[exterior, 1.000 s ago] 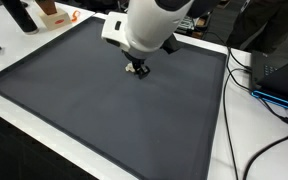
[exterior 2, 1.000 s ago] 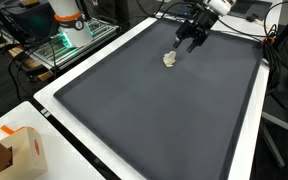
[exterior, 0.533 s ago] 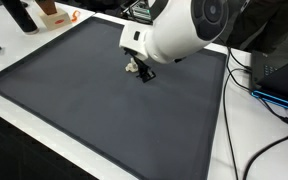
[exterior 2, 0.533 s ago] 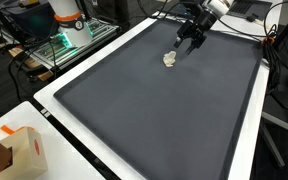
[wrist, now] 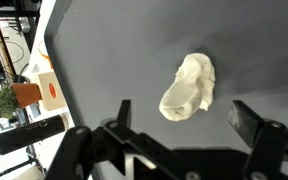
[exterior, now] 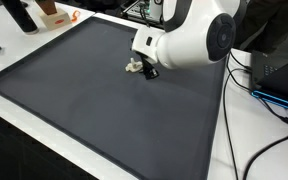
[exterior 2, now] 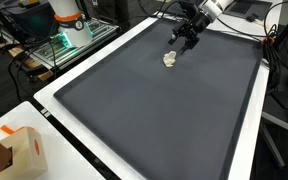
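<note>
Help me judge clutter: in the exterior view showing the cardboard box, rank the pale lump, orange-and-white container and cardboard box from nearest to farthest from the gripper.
From the gripper:
1. pale lump, on the mat right beside it.
2. orange-and-white container, off the mat, upper left.
3. cardboard box, bottom-left corner, farthest.

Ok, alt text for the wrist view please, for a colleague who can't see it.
A pale crumpled lump lies on the dark grey mat, framed by the open gripper at the bottom edge. An orange-and-white box sits beyond the mat at left.
</note>
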`<state>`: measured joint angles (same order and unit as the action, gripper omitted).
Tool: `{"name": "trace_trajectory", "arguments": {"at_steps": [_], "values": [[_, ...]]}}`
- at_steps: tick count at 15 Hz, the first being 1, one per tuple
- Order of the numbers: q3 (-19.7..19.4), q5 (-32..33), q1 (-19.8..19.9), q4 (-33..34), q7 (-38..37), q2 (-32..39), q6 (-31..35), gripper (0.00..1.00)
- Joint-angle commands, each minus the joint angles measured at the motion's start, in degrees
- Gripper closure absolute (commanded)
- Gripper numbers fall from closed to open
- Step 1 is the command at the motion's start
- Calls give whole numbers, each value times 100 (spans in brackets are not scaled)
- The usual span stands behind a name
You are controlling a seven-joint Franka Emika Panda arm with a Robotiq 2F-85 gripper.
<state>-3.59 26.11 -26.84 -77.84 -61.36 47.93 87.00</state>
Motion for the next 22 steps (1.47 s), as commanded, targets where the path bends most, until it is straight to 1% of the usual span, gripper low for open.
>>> {"name": "trace_trajectory", "arguments": {"at_steps": [1, 7, 16, 22], "values": [[58, 125, -43, 137, -133, 123, -249, 0], [139, 93, -11, 58, -45, 73, -183, 0], [232, 23, 75, -41, 283, -5, -114, 0], [309, -97, 206, -184, 563, -159, 21, 0]]}}
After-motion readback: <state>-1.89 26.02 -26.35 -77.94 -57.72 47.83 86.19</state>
